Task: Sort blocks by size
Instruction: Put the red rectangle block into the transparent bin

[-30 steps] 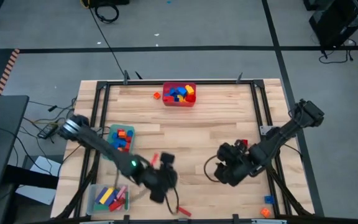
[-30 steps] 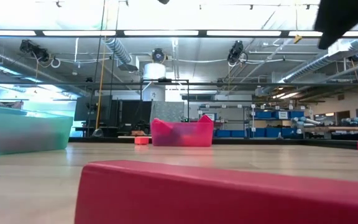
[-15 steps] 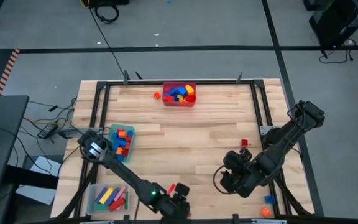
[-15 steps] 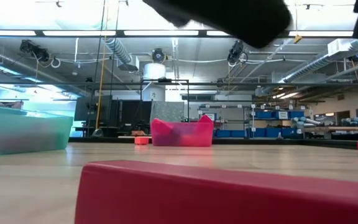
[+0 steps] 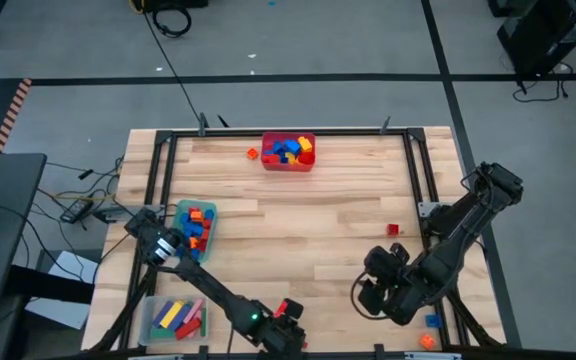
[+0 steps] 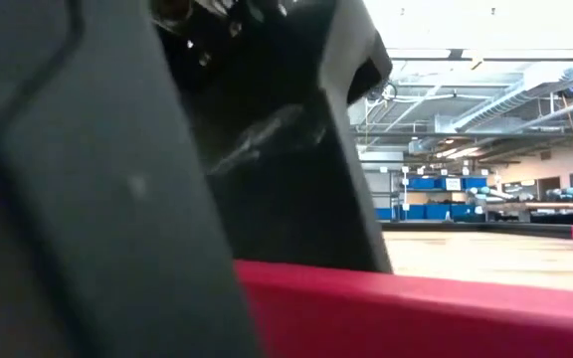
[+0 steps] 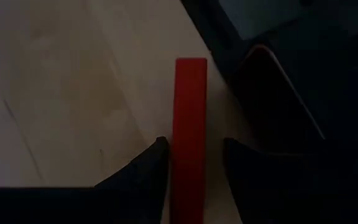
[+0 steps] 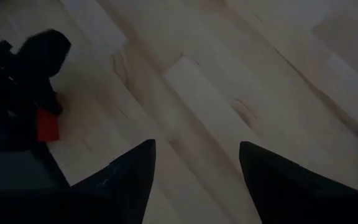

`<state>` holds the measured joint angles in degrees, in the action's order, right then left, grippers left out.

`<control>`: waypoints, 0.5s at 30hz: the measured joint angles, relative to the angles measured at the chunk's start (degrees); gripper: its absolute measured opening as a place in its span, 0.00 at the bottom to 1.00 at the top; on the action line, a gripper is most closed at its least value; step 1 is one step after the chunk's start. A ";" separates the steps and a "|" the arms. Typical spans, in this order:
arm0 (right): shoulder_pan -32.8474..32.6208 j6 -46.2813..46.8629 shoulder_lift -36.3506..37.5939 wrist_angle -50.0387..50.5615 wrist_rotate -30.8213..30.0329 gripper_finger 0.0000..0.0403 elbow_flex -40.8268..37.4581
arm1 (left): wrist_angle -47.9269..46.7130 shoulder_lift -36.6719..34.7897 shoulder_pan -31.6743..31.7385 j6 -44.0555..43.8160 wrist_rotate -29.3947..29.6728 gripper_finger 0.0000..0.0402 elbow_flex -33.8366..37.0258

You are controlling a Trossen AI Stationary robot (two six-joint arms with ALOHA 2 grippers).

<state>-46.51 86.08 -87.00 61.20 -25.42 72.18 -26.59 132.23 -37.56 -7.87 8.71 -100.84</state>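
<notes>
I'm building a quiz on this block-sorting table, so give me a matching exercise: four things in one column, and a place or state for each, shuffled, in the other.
Things:
1. Long red plastic bar
2. Red rectangular plastic bin
3. Green translucent plastic bin
4. Right end effector

Places or states:
A. By the table's left edge, with orange and red blocks inside
B. Fingers apart over bare wood, nothing between them
C. Between the left end effector's fingers at the near edge
D. At the middle of the far edge, with mixed blocks inside

Pairs: 1-C, 2-D, 3-A, 4-B
</notes>
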 joint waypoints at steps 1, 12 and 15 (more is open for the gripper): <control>-0.21 0.30 0.00 -0.12 -0.43 0.61 0.00 | 0.04 0.08 0.00 0.01 0.04 0.38 0.00; -0.69 0.83 0.00 -0.30 -1.14 0.60 0.02 | -7.33 -2.91 -0.26 -1.82 -2.36 0.14 0.23; -0.69 0.81 0.00 -0.30 -1.14 0.60 0.02 | -12.99 -6.43 -1.46 -3.27 -0.52 0.14 0.21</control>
<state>-47.20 86.89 -87.00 60.90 -26.57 72.20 -39.58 125.80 -39.02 -11.14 8.19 -100.63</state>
